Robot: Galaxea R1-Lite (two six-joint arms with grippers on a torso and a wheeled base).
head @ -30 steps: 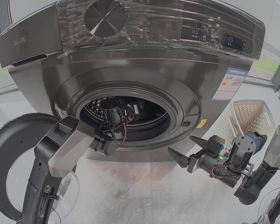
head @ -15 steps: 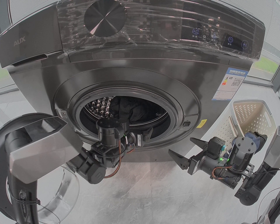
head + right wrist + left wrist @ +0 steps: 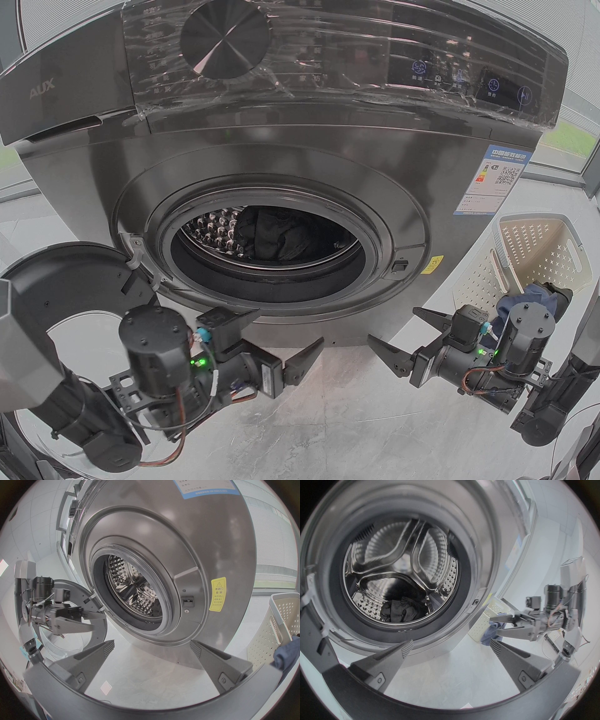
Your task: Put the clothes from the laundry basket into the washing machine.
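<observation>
Well, from the head view my left arm is folded low in front of the open door (image 3: 56,275). The left gripper (image 3: 290,325) lies roughly level, pointing across toward my right, fingers spread with nothing between them. My right arm sits low beside the laundry basket (image 3: 544,244), and the right gripper (image 3: 392,324) aims the opposite way, toward my left, also spread and empty. A black garment (image 3: 281,234) lies crumpled inside the drum of the washing machine (image 3: 300,144), too bunched to show a long axis. A blue garment (image 3: 525,300) is heaped at the basket's near end, partly behind my right wrist.

From the left wrist, the left gripper (image 3: 450,645) faces the drum mouth, wide apart. The black garment (image 3: 400,609) rests on the drum's bottom, spread slightly sideways. Farther off are the right gripper (image 3: 495,625), the basket (image 3: 484,620) and the blue garment (image 3: 493,630).

From the right wrist, the right gripper (image 3: 151,644) is splayed below the machine's opening. The left gripper (image 3: 98,623) hangs before the door (image 3: 78,586), and the blue garment (image 3: 287,655) is bunched against the upright basket (image 3: 281,617)
</observation>
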